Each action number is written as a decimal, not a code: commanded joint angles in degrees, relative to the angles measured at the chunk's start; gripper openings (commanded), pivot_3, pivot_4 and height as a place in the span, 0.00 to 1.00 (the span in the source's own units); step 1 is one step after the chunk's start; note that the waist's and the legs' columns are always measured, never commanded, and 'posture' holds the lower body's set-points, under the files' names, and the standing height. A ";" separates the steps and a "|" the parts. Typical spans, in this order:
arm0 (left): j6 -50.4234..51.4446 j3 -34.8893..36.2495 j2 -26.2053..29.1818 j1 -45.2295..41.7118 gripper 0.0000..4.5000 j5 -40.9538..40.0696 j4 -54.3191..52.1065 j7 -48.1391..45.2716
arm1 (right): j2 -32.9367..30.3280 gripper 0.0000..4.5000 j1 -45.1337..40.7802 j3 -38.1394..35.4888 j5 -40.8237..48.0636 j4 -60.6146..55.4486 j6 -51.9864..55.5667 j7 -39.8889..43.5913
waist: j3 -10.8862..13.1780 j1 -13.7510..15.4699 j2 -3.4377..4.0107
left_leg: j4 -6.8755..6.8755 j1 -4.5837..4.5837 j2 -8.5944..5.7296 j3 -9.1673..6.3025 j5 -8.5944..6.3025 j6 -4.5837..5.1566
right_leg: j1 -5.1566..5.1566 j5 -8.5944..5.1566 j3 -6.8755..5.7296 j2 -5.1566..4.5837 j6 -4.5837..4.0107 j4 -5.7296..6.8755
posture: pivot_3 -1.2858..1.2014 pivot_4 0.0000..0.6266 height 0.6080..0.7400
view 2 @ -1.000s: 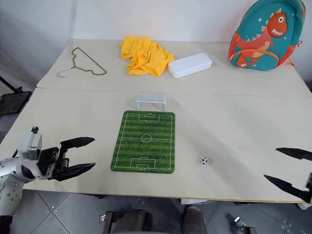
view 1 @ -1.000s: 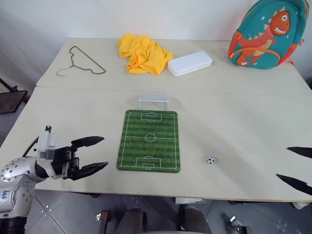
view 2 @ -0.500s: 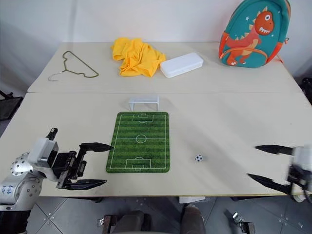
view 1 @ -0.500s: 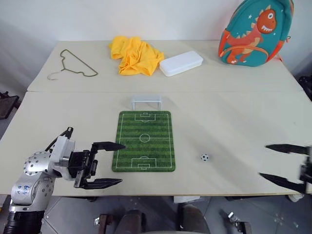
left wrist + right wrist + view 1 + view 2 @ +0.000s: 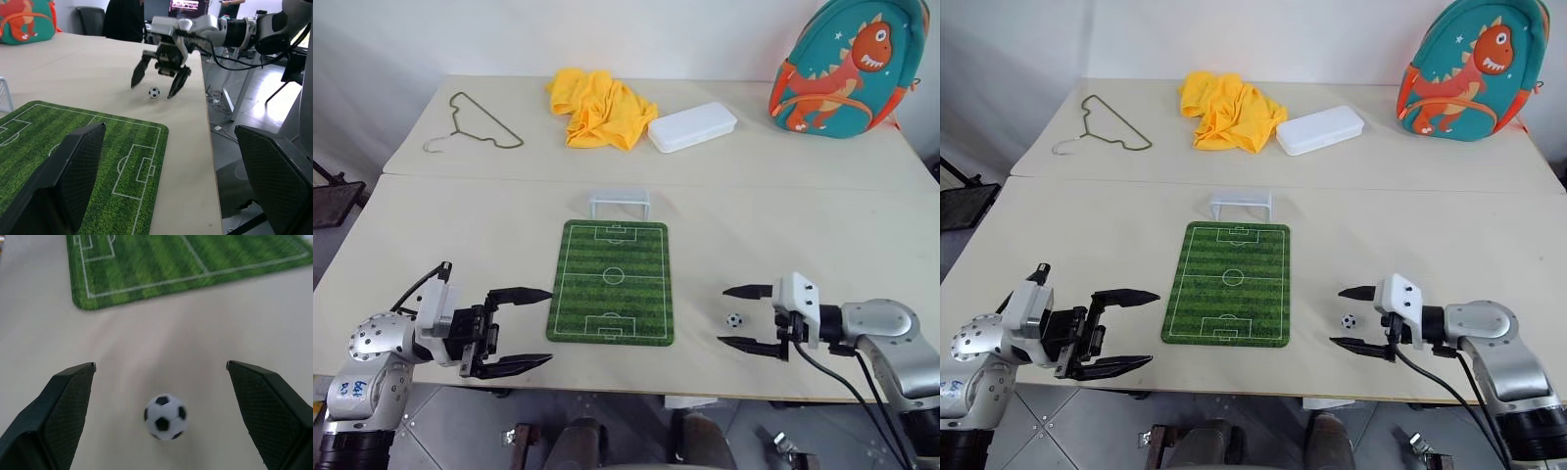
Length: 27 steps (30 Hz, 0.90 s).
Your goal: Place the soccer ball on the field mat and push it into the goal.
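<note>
Nearest to you, the left gripper (image 5: 527, 329) hovers at the bench's (image 5: 803, 225) front edge, its two black fingers spread wide with nothing between them; in the left wrist view their inner faces show a fine mesh-like texture. A small handwritten label sits on that arm's rounded metal joint, too small to read.

On your right, the right gripper (image 5: 744, 316) points in toward the field mat (image 5: 613, 281), its tapered black fingers wide open. The soccer ball (image 5: 734, 320), a tiny white sphere with black patches, rests on the bare bench between the fingertips, touching neither. It lies just beside the mat's right edge, not on it.

The mat is a flat green rectangle with rounded corners, striped like turf and printed with white pitch lines. Just beyond its far end stands the goal (image 5: 620, 203), a low, wide, pale plastic frame.

The bench is a smooth, pale beige surface made of two tops joined at a seam. On the far one you see a thin wire hanger (image 5: 475, 123), a crumpled yellow cloth (image 5: 600, 108), a white rectangular case (image 5: 694, 127) with rounded corners, and a teal backpack (image 5: 849, 69) printed with an orange dinosaur.
</note>
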 commanded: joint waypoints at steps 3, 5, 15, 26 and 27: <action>0.27 1.61 0.94 0.63 1.00 -0.62 -1.86 1.09 | 0.54 0.79 -0.19 -0.58 -0.30 3.75 -5.54 1.78 | 0.00 -0.01 0.00 | 0.01 0.01 0.00 0.00 0.00 0.00 | 0.00 0.00 0.00 0.00 0.00 0.01 | 0.52 0.24 1.00; 0.35 1.59 0.98 0.55 1.00 -0.59 -1.86 1.32 | 1.38 0.63 -0.46 -1.01 0.53 4.65 -6.46 1.74 | 0.00 -0.05 0.00 | 0.01 0.01 0.01 0.01 0.00 0.00 | 0.00 0.00 0.00 0.01 0.00 0.01 | 0.52 0.24 1.00; -1.16 1.46 0.30 -0.90 1.00 -0.14 0.06 1.20 | 2.94 0.18 -2.32 -1.90 3.51 5.47 -8.79 3.77 | 0.00 -0.12 0.00 | 0.04 0.01 0.02 0.01 0.00 0.00 | 0.00 0.00 0.01 0.02 0.00 0.04 | 0.52 0.24 1.00; -8.88 4.39 -1.28 5.20 1.00 2.82 7.73 0.48 | 18.80 0.18 -19.18 18.20 -0.23 -7.25 10.52 -6.11 | 0.01 -1.85 0.02 | 0.06 0.09 0.25 0.00 -0.05 -0.16 | -0.13 -0.09 -0.01 0.18 -0.17 0.34 | 0.52 0.24 1.00; -9.04 4.72 -1.17 6.27 1.00 2.75 7.47 0.47 | 20.00 0.18 -19.47 20.38 -1.41 -7.29 10.99 -6.45 | 0.01 -1.94 0.02 | 0.06 0.08 0.25 0.00 -0.06 -0.16 | -0.16 -0.09 -0.01 0.17 -0.17 0.34 | 0.52 0.24 1.00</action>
